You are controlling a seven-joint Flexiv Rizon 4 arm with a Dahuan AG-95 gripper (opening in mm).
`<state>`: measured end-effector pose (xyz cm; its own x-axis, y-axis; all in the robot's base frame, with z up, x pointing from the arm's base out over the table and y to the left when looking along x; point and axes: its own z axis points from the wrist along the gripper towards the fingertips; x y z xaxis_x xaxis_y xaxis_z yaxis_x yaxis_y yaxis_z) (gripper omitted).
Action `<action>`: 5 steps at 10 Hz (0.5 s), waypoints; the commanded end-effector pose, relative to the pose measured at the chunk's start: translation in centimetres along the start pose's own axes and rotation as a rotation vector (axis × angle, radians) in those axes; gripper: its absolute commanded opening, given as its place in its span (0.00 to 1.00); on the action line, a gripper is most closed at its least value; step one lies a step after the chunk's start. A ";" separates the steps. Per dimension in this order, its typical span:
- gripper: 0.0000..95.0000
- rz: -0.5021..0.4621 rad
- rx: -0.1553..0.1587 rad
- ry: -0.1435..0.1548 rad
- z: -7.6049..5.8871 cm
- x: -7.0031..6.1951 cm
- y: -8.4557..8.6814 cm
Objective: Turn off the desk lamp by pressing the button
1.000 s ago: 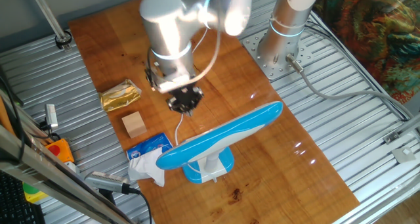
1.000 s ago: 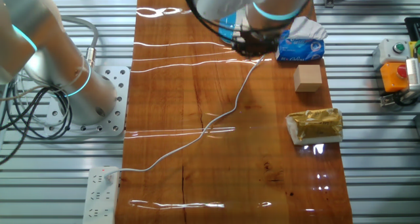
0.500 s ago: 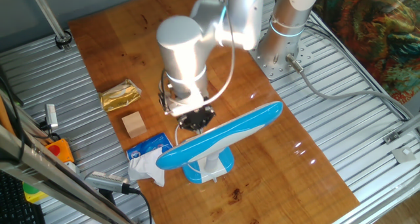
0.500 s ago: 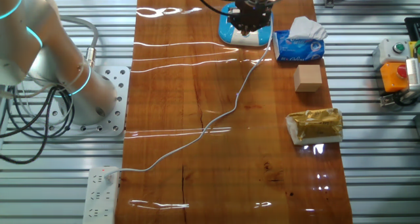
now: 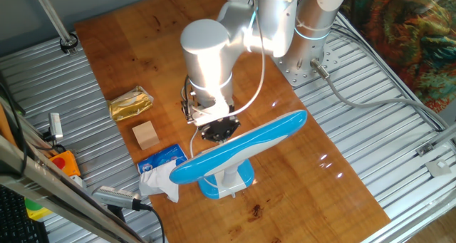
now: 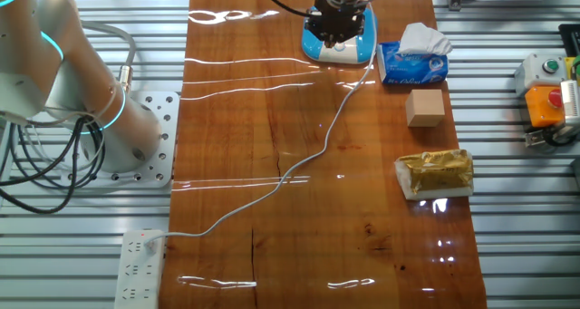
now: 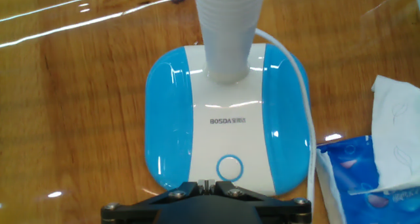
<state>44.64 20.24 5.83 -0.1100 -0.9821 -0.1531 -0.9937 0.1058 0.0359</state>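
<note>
The desk lamp has a long bright-blue head [image 5: 242, 147], a white stem [image 7: 228, 27] and a blue and white base [image 7: 226, 119]. The base also shows in the other fixed view [image 6: 340, 46]. A round ring button [image 7: 228, 167] sits at the near edge of the base. My gripper [image 7: 209, 183] hangs just above that edge, next to the button, its fingertips pressed together and empty. In one fixed view my gripper [image 5: 217, 131] is beside the lamp head, over the base. The thin white cord [image 6: 308, 159] runs across the table.
A blue-and-white tissue packet [image 7: 367, 178] lies right of the base, close to the cord. A wooden block [image 6: 425, 107] and a gold packet [image 6: 436, 175] lie further along that side. A power strip [image 6: 140, 259] sits off the table. The arm's mount [image 5: 303, 54] stands behind.
My gripper has moved across the table toward the lamp and come down over the base's near edge. The lamp and other objects have not moved.
</note>
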 end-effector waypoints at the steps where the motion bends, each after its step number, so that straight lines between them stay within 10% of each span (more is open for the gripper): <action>1: 0.00 0.006 0.004 0.002 0.3 -0.4 -0.2; 5: 0.00 0.018 0.012 0.006 0.7 -0.8 -0.3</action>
<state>45.08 21.18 5.20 -0.1283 -0.9805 -0.1491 -0.9917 0.1255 0.0279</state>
